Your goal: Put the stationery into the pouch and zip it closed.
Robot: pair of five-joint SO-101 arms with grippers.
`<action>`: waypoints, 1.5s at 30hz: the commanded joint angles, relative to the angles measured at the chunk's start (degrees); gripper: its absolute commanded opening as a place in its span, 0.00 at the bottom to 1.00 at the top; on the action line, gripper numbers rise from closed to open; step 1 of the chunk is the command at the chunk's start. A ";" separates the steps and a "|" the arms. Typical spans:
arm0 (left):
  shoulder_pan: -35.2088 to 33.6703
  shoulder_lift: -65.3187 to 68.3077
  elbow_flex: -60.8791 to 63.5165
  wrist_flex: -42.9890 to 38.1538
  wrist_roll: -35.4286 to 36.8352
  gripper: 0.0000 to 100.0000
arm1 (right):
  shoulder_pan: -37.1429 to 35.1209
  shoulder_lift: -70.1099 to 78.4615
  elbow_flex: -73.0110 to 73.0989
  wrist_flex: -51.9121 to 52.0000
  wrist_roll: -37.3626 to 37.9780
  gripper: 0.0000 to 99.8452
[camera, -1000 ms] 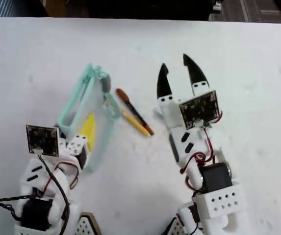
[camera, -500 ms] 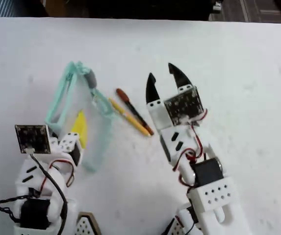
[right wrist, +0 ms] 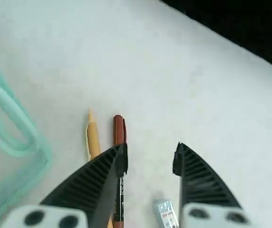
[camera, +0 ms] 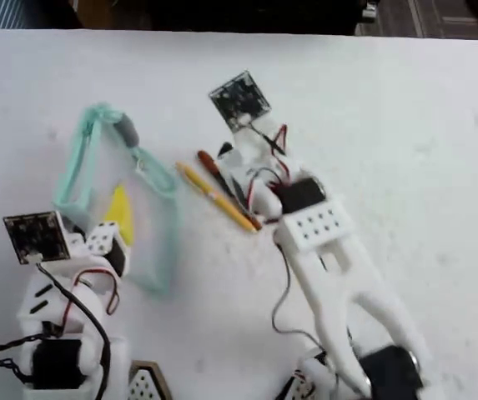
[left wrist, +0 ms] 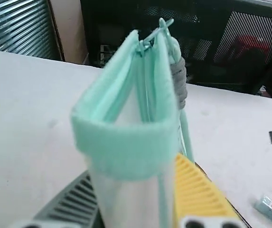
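A mint-green pouch (camera: 109, 192) with clear sides lies tilted at the left of the white table. My left gripper (left wrist: 136, 199) is shut on the pouch (left wrist: 136, 118) near its lower end, between a grey finger and a yellow finger (left wrist: 197, 194). Its zipper slit (left wrist: 143, 71) runs away from the camera. A brown pen (right wrist: 118, 135) and a yellow pen (right wrist: 92, 142) lie side by side just right of the pouch (right wrist: 12, 142). My right gripper (right wrist: 150, 152) hangs open right above the pens, its one black finger (right wrist: 102, 175) over the brown pen. The pens (camera: 218, 190) lie partly under the right arm (camera: 305, 221).
A small silver wrapped item (right wrist: 166, 213) lies on the table between the right fingers, also seen as a silver item (left wrist: 271, 209) beside the pouch. The table's far edge (camera: 239, 32) meets a dark background. White tabletop (camera: 422, 133) stretches to the right.
The right arm swung left and tipped down over the pens, so its black fingers now sit under its camera board. The left arm carried the pouch a little leftwards.
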 commanded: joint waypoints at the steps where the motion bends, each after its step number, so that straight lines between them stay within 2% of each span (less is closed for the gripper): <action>1: -1.36 -0.48 -0.97 -2.37 1.58 0.17 | -0.31 8.40 -7.38 0.57 -0.18 0.15; 10: -1.01 -0.48 -0.70 -2.55 1.76 0.17 | -4.18 27.82 -16.00 0.57 0.09 0.15; 18: -1.01 -0.48 -0.62 -2.46 1.85 0.17 | -2.86 39.69 -22.95 0.57 0.09 0.15; 27: -0.92 -0.48 -0.62 -2.46 1.85 0.17 | -2.68 43.82 -25.23 0.57 0.09 0.15; 29: -0.84 -0.48 -0.62 -2.46 1.85 0.17 | -2.24 44.44 -25.41 0.57 0.09 0.11; 32: 1.01 -0.48 -0.62 -2.46 1.67 0.17 | -1.63 45.32 -26.11 0.66 0.18 0.01; 36: 3.65 -0.40 -0.53 -2.29 1.49 0.17 | -1.01 45.41 -26.29 1.27 0.18 0.03; 45: 3.82 -0.40 -0.53 -2.29 1.49 0.17 | 0.66 43.30 -30.59 10.07 0.18 0.02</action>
